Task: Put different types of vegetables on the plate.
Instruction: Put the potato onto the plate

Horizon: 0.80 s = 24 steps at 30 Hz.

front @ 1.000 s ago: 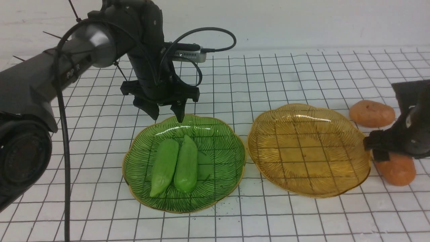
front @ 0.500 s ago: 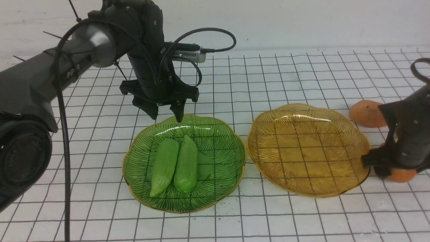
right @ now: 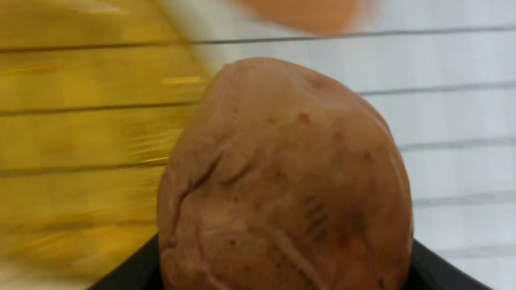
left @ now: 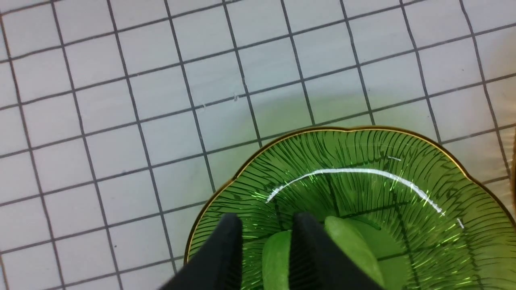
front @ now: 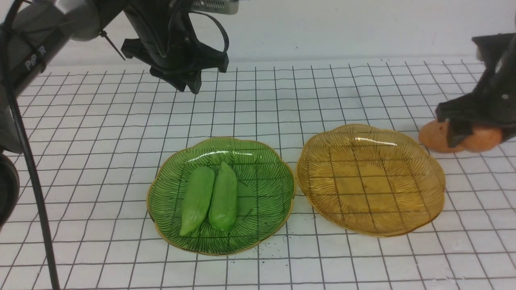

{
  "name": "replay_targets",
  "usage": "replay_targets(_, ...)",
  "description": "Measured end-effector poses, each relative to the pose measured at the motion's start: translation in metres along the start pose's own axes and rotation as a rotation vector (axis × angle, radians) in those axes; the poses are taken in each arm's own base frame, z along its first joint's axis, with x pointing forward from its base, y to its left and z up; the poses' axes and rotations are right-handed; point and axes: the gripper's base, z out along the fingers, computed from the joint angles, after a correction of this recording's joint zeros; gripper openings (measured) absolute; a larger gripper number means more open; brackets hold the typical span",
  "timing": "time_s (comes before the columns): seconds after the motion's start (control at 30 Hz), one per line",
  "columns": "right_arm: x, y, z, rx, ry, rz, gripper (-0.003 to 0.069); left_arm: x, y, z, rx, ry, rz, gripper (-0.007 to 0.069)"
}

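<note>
Your right pincer (front: 475, 135) is clamped on a brown potato (right: 282, 181) and holds it, apparently off the bench (front: 100, 161), near the right rim of the empty yellow plate (front: 371, 181). A second potato (front: 432, 137) lies on the bench close by. Two green pods (front: 197, 199) lie side by side, touching, in the green plate (front: 262, 173). Your left pincer (front: 186, 83) hangs high behind that plate, its jaws narrowly apart and empty. The potato's round skin could slip from the grip on the way over. A low path could clip the yellow plate's raised rim and shove it. A high release could let the potato roll out.
</note>
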Motion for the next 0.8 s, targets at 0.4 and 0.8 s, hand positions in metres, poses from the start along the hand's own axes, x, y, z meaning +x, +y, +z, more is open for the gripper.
replay_targets(0.4, -0.002, 0.053, 0.075, -0.298, 0.142, -0.061, 0.0509, 0.001, 0.000, 0.001, -0.003, 0.009, 0.005, -0.0008)
replay_targets(0.8, -0.031, 0.044, 0.068, -0.148, 0.018, -0.118, 0.0691, 0.001, 0.000, 0.001, -0.005, 0.013, 0.008, -0.0008)
